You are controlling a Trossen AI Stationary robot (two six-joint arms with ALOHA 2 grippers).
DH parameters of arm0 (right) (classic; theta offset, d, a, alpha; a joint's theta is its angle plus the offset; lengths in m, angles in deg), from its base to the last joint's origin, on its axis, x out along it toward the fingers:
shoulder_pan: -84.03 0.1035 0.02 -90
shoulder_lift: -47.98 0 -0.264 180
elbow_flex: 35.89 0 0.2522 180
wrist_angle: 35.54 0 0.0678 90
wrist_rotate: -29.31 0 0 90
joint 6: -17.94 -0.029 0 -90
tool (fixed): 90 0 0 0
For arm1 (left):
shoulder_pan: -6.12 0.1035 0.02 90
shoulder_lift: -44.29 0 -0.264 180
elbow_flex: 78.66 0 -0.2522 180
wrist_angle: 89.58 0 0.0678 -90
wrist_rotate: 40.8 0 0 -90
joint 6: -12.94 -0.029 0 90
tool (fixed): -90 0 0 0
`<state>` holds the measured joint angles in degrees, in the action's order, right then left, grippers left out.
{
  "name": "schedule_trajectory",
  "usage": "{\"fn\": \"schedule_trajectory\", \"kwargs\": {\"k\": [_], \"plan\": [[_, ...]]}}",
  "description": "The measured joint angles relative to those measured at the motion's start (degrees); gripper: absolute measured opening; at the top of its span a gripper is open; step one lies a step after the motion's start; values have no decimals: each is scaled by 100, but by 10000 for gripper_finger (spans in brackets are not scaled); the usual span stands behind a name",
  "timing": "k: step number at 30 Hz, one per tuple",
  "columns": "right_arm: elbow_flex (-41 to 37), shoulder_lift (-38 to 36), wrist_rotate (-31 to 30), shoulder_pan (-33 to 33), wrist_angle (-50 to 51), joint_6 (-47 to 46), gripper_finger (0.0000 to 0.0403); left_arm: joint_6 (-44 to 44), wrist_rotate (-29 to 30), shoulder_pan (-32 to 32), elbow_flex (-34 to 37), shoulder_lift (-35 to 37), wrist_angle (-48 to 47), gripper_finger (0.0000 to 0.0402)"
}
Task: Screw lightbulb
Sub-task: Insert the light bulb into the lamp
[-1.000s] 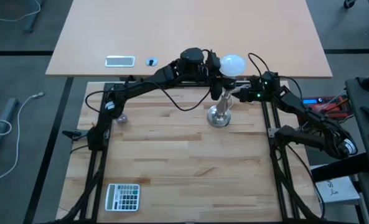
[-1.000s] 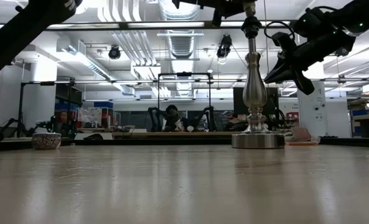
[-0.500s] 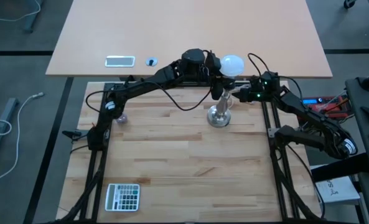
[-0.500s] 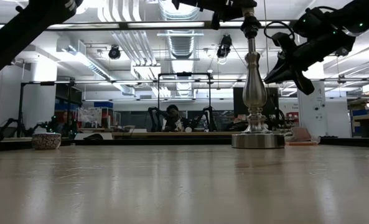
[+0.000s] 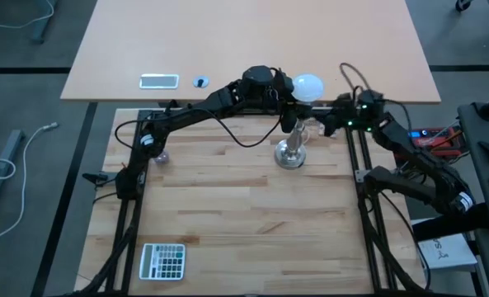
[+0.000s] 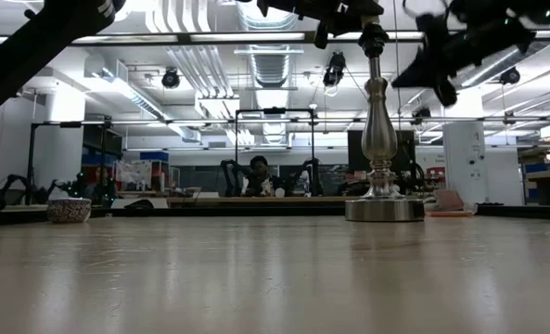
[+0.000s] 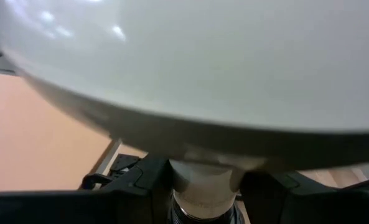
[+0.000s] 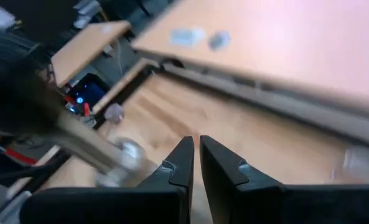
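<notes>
Left end effector (image 5: 287, 89), seen from above, pinches the lightbulb (image 5: 308, 85) at its neck, on top of the silver stand (image 5: 292, 148) near the far edge of the bench (image 5: 244, 214). Since a second ago the right end effector (image 5: 328, 124) has risen beside the stand's stem; the left has barely shifted. Wide bare wood lies in front of the stand; a calculator (image 5: 162, 261) sits at the near left corner and a small round object (image 5: 162, 155) by the left rail.

At bench height, the stand (image 6: 379, 139) rises upright, its socket end meeting the left end effector (image 6: 349, 11) at the picture's top, where the bulb is cut off. The right end effector (image 6: 432, 65) now hangs higher and clear of the stem, blurred.

On the left wrist, the lightbulb (image 7: 190, 62) fills nearly everything; its pale neck sits between the dark fingers (image 7: 134, 186), and the screw base is cut off below.

On the right wrist, the right end effector (image 8: 195, 155) has its fingers pressed nearly together on nothing, with the stand (image 8: 91, 149) off to one side, smeared.
</notes>
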<state>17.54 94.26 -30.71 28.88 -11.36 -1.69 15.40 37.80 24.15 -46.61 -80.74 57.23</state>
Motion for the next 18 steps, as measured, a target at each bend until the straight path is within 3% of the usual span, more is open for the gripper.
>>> {"fn": "schedule_trajectory", "kwargs": {"k": [12,18], "plan": [[1237,-217,115,2,85,1371,28,-343,-145,9,-4,-2,-91,139],[2008,62,226,27,1028,1595,88,-291,-157,9,-4,-2,-101,139]]}}
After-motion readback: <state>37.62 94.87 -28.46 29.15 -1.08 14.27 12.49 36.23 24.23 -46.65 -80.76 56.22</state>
